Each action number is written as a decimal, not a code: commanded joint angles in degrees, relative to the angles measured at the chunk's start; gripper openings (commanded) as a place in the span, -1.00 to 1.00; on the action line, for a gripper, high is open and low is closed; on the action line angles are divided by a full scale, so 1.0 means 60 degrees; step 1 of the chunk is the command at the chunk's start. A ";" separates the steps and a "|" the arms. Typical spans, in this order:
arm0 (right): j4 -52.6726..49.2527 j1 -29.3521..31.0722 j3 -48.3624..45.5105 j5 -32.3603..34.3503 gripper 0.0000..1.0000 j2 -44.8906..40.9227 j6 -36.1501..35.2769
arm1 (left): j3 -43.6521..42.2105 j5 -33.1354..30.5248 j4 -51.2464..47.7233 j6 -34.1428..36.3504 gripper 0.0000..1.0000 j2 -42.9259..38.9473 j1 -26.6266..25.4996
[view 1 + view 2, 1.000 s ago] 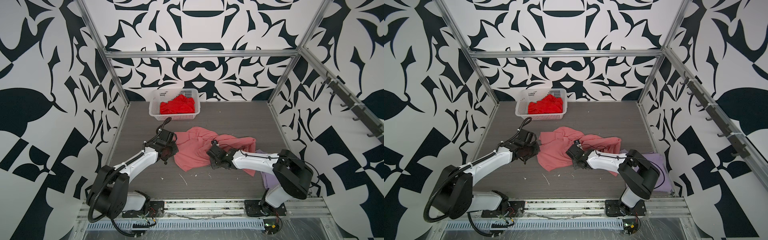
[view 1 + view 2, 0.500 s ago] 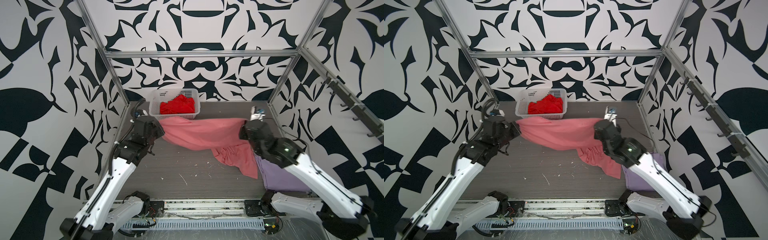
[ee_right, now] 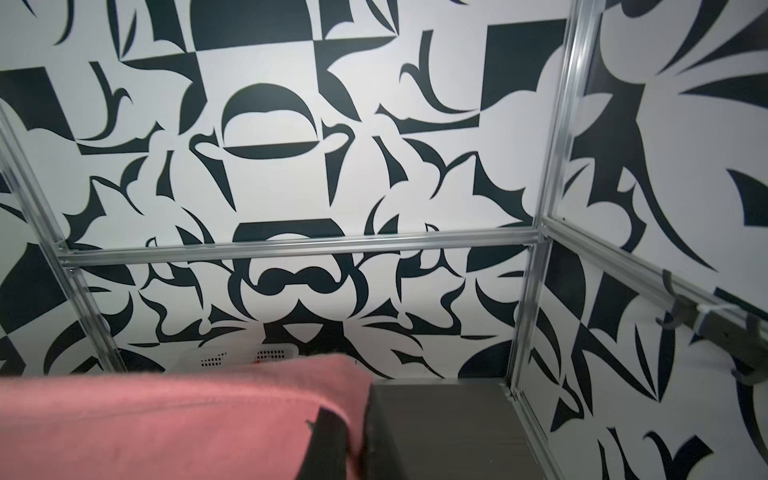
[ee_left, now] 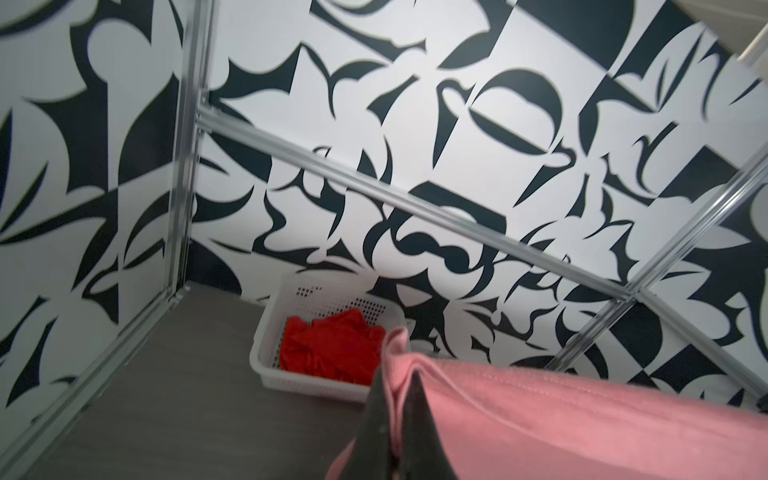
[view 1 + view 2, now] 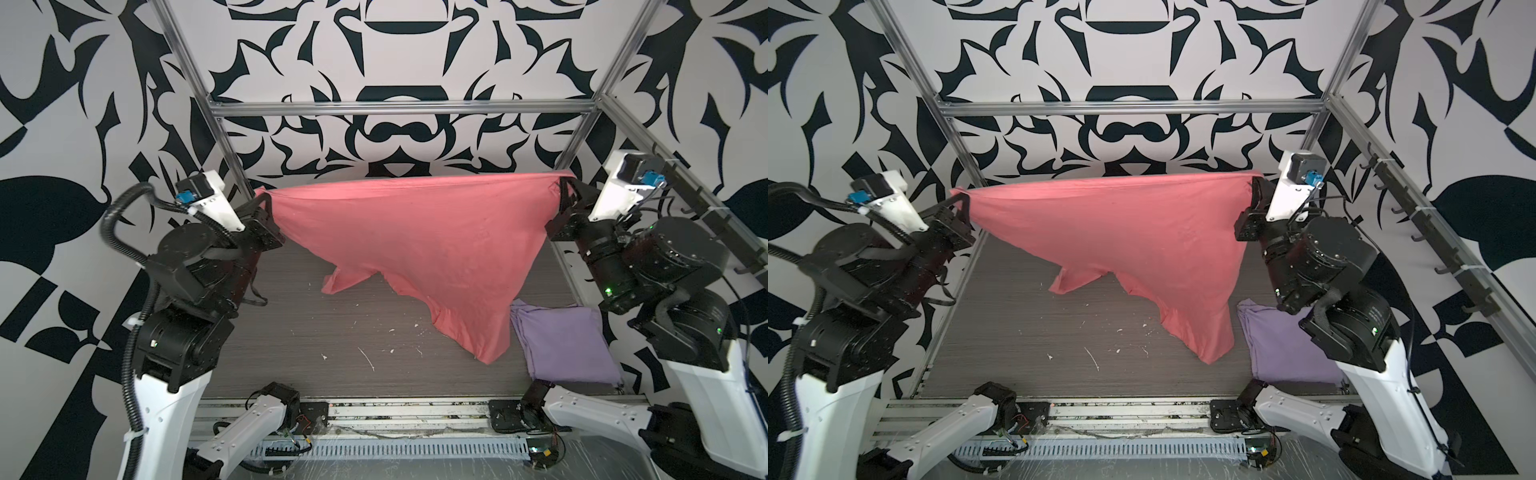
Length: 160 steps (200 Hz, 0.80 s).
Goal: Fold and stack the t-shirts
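Top views overhead; wrist views face back wall [image 3: 270,166].

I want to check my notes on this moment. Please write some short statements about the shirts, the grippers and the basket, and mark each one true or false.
1. The left gripper and the right gripper are both shut on the pink shirt. True.
2. The pink shirt lies flat on the table. False: it hangs stretched between the two grippers.
3. The lavender shirt lies folded on the table by the right arm. True.
4. The basket is empty. False: the red shirt lies in it.
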 commanded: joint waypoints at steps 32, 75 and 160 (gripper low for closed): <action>0.1864 -0.0088 0.1477 -0.0899 -1.00 0.0823 -0.1714 | 0.1338 0.0429 0.1333 0.0968 -1.00 0.0452 0.0109; 0.2667 -0.0088 0.1384 -0.0525 -1.00 0.1046 -0.2538 | 0.1859 0.1476 0.1724 0.0694 -1.00 0.1367 0.0111; 0.4779 -0.1410 0.1645 -0.0246 -1.00 0.2555 -0.3903 | 0.1147 0.4562 0.2948 -0.1641 -1.00 0.3469 -0.1650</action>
